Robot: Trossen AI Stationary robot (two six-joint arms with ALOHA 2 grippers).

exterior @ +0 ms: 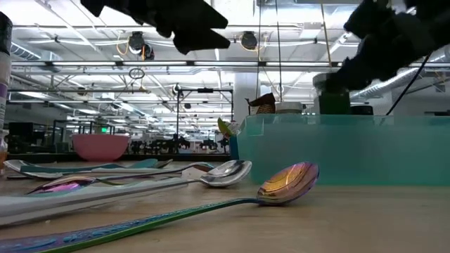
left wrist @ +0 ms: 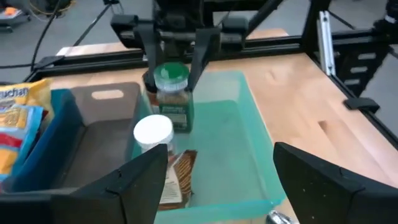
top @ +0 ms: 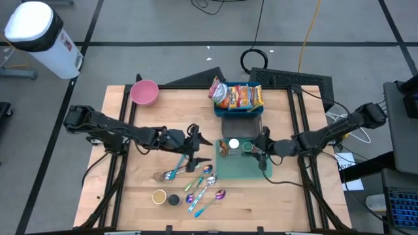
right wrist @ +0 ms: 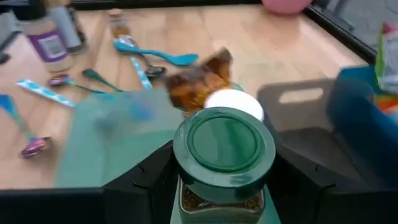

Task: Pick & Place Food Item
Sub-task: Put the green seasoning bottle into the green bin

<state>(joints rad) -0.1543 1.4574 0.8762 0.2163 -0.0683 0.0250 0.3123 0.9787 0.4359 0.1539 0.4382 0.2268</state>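
A jar with a green lid [right wrist: 224,144] stands upright over the teal tray [top: 243,171], with my right gripper [top: 257,149] shut on it from the table's right. A white-lidded jar [left wrist: 153,132] and a brown packet [left wrist: 176,180] sit in the tray beside it. My left gripper [left wrist: 221,186] is open left of the tray, above the spoons, pointing at the tray with nothing between its fingers. My right gripper pinches the green-lidded jar between its two fingers [left wrist: 200,62], on the glass sides just under the lid [right wrist: 186,200]. The fingers come from the table's right, slanting a little down. The jar stays upright; whether its base rests on the tray floor I cannot tell.
A blue bin [top: 238,112] with snack packets [top: 236,96] stands behind the tray. A pink bowl [top: 144,93] sits at the far left. Several spoons [top: 196,179] and two small jars [top: 166,197] lie near the front edge, left of the tray.
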